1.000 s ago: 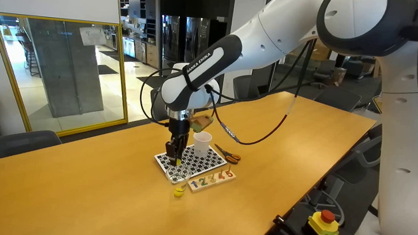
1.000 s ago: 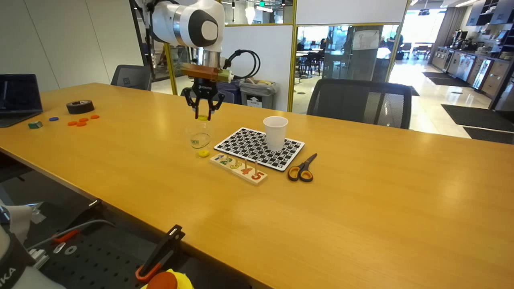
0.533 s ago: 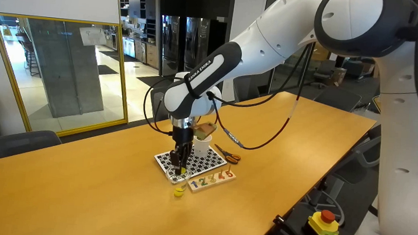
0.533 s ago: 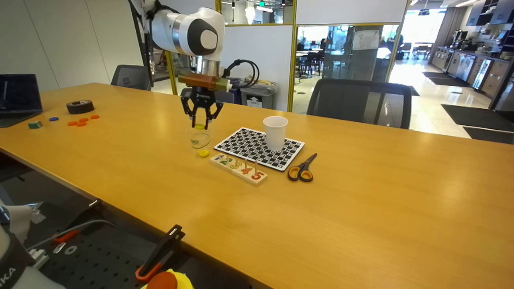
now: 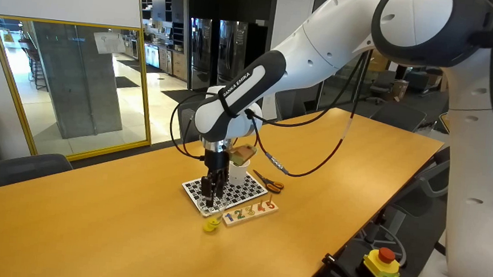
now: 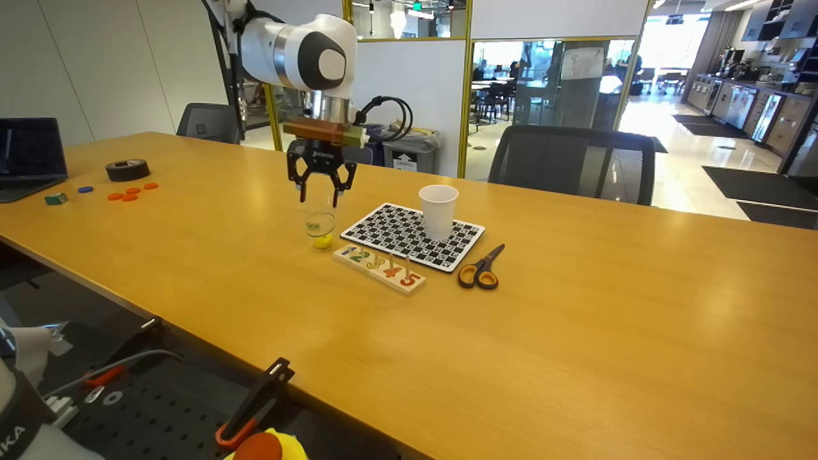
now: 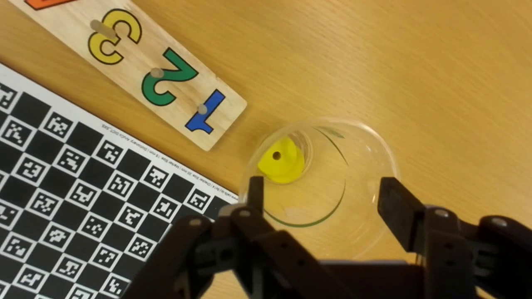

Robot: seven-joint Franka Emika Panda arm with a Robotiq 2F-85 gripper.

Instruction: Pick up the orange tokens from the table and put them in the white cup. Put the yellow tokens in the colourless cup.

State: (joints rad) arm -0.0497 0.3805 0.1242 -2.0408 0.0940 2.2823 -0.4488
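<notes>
My gripper [image 7: 322,187] is open above the colourless cup [image 7: 388,151], its fingertips apart with nothing between them. Overlapping yellow tokens [image 7: 286,166] lie at the bottom of that cup; they also show as a yellow patch [image 6: 323,241] in an exterior view. Several orange tokens [image 6: 130,197] rest on the table [image 6: 575,332], well away from the gripper, towards the laptop side. The white cup [image 6: 438,214] stands upright on the checkerboard; in an exterior view the wrist partly hides this white cup [image 5: 238,175].
Beside the colourless cup lies a wooden number board [image 6: 380,268] with upright pegs. The checkerboard [image 6: 390,231] and scissors [image 6: 480,268] are near it. Black tape [image 6: 128,169], a blue disc [image 6: 85,189], a green block [image 6: 56,199] and a laptop [image 6: 30,156] sit farther off.
The gripper has come down to the colourless cup. Its fingers have opened, and the yellow token they held has dropped onto the yellow in the cup.
</notes>
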